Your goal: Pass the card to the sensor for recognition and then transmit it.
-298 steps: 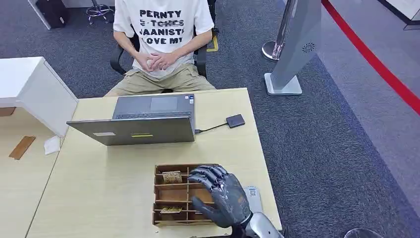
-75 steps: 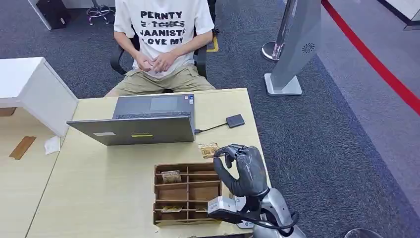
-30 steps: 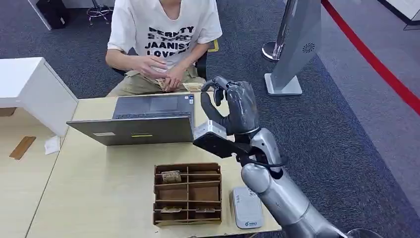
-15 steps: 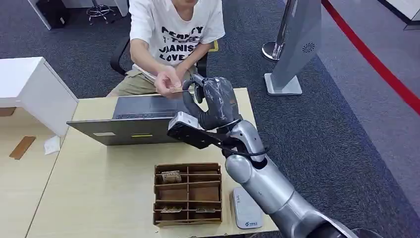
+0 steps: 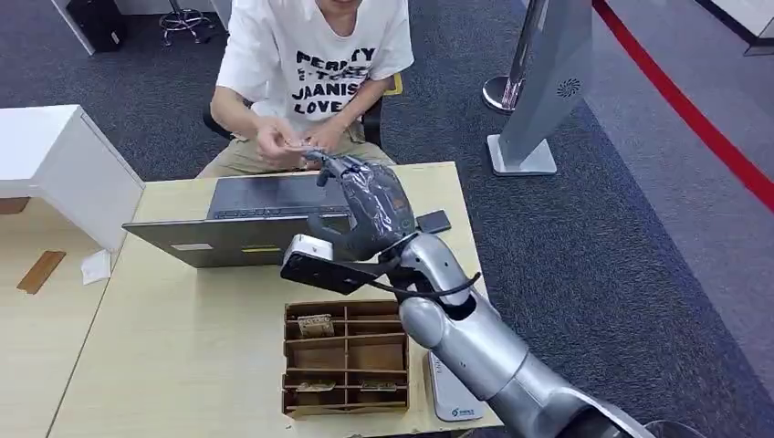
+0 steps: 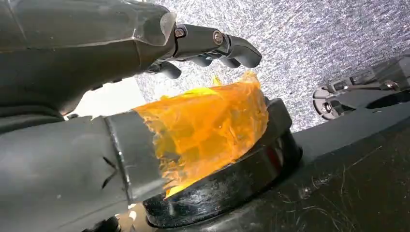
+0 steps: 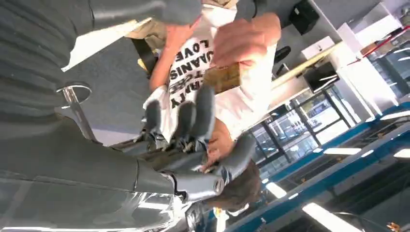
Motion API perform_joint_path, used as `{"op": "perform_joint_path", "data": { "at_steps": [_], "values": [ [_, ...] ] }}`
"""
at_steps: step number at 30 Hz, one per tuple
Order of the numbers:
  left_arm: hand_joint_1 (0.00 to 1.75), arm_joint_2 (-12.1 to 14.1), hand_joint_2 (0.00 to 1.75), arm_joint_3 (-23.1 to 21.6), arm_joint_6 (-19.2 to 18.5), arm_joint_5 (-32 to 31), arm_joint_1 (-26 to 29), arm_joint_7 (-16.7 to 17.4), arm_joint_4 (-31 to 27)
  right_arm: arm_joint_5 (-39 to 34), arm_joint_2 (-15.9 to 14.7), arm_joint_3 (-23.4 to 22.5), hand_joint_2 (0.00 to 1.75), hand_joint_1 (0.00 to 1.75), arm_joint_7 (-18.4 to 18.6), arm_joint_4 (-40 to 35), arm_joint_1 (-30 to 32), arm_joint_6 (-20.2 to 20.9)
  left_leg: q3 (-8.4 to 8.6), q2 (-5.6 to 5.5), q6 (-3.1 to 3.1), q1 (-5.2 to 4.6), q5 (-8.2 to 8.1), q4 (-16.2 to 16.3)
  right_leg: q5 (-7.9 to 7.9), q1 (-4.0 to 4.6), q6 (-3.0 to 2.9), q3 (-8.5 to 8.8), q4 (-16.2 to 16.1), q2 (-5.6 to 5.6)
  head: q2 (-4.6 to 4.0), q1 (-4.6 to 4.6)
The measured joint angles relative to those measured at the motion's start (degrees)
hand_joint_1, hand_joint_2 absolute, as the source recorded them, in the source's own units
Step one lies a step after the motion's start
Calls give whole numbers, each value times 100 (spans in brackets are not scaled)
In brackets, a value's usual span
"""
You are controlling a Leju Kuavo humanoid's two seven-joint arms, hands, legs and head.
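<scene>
Brown card (image 7: 223, 77) now sits in person's hands (image 5: 278, 141); right hand (image 5: 365, 205) over laptop (image 5: 265, 219), fingers (image 7: 203, 113) loosely curled, holding nothing.

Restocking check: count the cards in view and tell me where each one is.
4. Three lie in the wooden organizer: a far-left card and two near-row cards. The fourth card is in the person's hands. The right arm may hide others.
</scene>
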Motion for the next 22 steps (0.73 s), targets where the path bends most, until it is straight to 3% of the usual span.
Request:
{"op": "perform_joint_path", "data": {
  "at_steps": [4, 8, 9, 14, 19, 22],
  "values": [
    [0, 0, 0, 0, 26, 48, 6, -44, 0, -298, 2, 33, 175, 0, -180, -53, 111, -22, 1, 0, 0, 0, 0, 0, 0, 0, 0, 0, 0, 0, 0, -2],
    [0, 2, 0, 4, 77, 168, 39, -94, 0, -1197, 0, 6, 175, 0, -536, -348, 427, 61, 1, 0, 0, 0, -1, 0, -1, 0, 0, -1, -1, 0, 0, -2],
    [0, 2, 0, 13, 92, 208, 52, -118, 0, -1562, 0, -33, 0, 0, -658, -475, 554, 131, 0, -1, 0, 0, -1, 0, -2, 0, 0, -1, -1, 0, 0, 0],
    [0, 0, 0, 74, 302, 352, 113, -142, 0, -3162, -46, -234, 0, 0, -1065, -1019, 1119, 608, -3, -1, 0, -1, -3, 0, -3, 0, 1, -5, -3, 0, 0, 0],
    [0, -2, 0, 162, 389, 398, 151, -120, 2, -3552, -155, -389, 0, 0, -1141, -1323, 1406, 763, -2, 2, 1, -2, -2, 0, -2, 0, 1, -4, -3, 1, 0, 0],
    [0, 0, 0, 194, 404, 463, 155, -122, 30, -4237, -188, -511, 0, 0, -1239, -1470, 1570, 1100, 0, -1, 1, -3, -2, 0, -2, 0, 1, -3, -3, 0, 0, -2]
  ]
}}
